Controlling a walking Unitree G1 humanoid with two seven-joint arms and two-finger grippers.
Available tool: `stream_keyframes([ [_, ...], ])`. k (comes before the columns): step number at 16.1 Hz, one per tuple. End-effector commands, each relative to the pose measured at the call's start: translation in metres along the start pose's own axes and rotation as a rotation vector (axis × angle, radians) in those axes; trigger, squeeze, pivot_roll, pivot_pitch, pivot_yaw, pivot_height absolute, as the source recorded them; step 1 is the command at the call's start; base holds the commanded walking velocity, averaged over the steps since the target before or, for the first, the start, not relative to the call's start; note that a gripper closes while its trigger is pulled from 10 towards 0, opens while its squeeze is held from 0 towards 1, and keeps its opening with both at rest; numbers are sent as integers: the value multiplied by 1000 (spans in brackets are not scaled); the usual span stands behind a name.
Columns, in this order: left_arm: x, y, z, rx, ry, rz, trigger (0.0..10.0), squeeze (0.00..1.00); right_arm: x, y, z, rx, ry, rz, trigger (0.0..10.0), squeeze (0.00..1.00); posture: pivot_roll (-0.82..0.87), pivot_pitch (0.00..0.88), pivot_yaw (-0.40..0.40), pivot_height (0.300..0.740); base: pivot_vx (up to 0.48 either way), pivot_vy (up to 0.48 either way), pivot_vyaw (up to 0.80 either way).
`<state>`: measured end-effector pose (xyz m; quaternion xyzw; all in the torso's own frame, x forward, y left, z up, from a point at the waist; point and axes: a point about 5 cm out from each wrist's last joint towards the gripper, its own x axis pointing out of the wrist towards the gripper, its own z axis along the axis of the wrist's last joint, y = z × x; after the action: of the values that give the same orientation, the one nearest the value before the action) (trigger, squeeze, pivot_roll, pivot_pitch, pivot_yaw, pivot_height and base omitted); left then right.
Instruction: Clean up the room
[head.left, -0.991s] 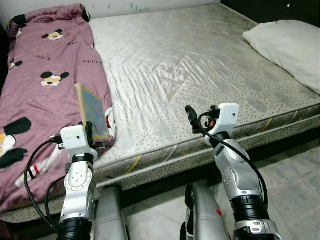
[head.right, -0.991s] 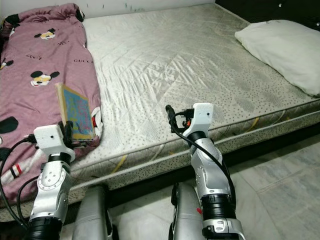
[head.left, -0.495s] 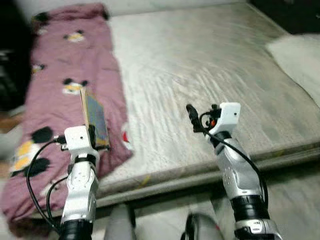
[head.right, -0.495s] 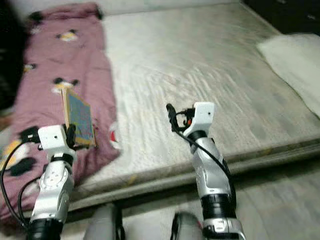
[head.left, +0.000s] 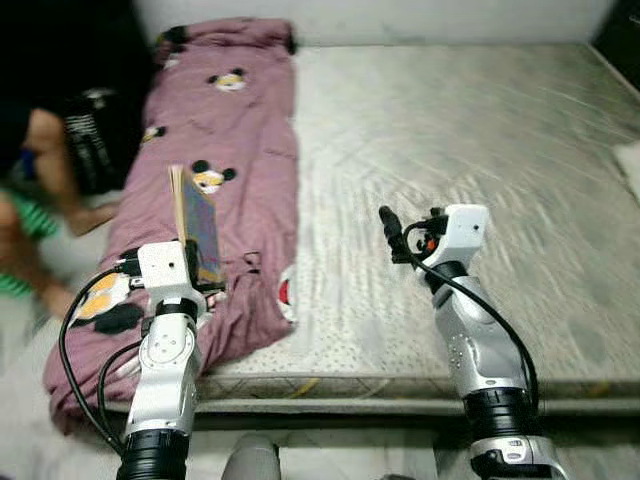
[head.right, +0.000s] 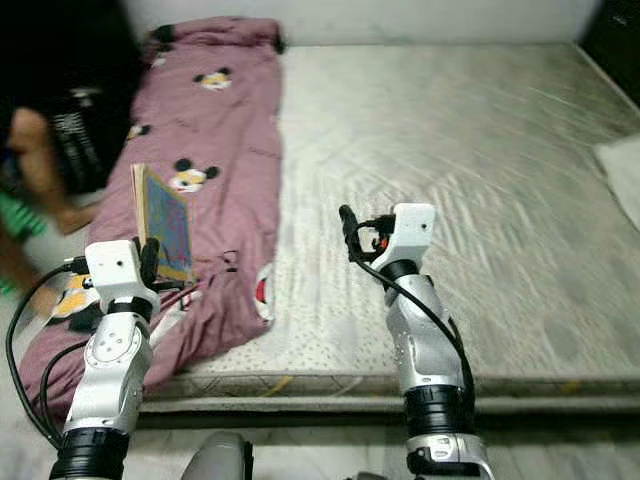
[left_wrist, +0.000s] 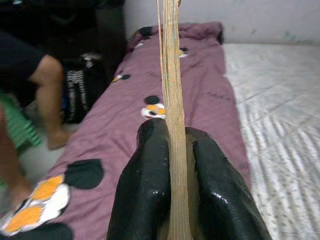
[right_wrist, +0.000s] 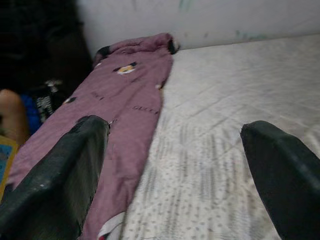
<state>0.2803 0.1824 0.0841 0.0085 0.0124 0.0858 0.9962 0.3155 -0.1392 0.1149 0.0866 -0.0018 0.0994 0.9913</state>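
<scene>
Mauve fabric printed with cartoon mice is what I am seeing along the left of the bed: a blanket (head.left: 225, 150) lying lengthwise on the grey quilted mattress (head.left: 470, 150), from about 7 o'clock up to 11 o'clock in the head view. My left end effector (left_wrist: 172, 165) is gripping a thin book (head.left: 196, 228) by its lower edge, holding it upright and edge-on over the blanket's near half; in the wrist view both black fingers (left_wrist: 147, 180) are pressing flat against the book's sides, with the page edges running straight up between them. My right end effector (right_wrist: 170, 165) is hovering over the mattress just right of the head view's centre, fingers spread wide and holding nothing, pointing toward the blanket. A white pillow (head.right: 622, 165) is peeking in at 3 o'clock. A person's leg (head.left: 50, 170) is standing on the floor beside the bed at 9 o'clock, next to a dark bag (head.left: 95, 145).
</scene>
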Motion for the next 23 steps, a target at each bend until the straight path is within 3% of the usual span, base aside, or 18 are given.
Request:
stream_keyframes([
  [1, 2, -1, 10, 11, -49, -10, 10000, 0, 0, 0, -2, 2, 3, -6, 10000, 0, -13, 0, 34, 740, 0, 0, 0],
  [12, 4, -14, 18, 16, -73, -67, 10000, 0, 2, -6, -5, -27, 12, -54, 10000, 0, -11, 0, 35, 740, 0, 0, 0],
  [23, 6, -11, 18, -3, -70, -53, 10000, 0, 4, -9, -6, -55, 17, -62, 10000, 0, -11, 0, 32, 740, 0, -267, 0],
])
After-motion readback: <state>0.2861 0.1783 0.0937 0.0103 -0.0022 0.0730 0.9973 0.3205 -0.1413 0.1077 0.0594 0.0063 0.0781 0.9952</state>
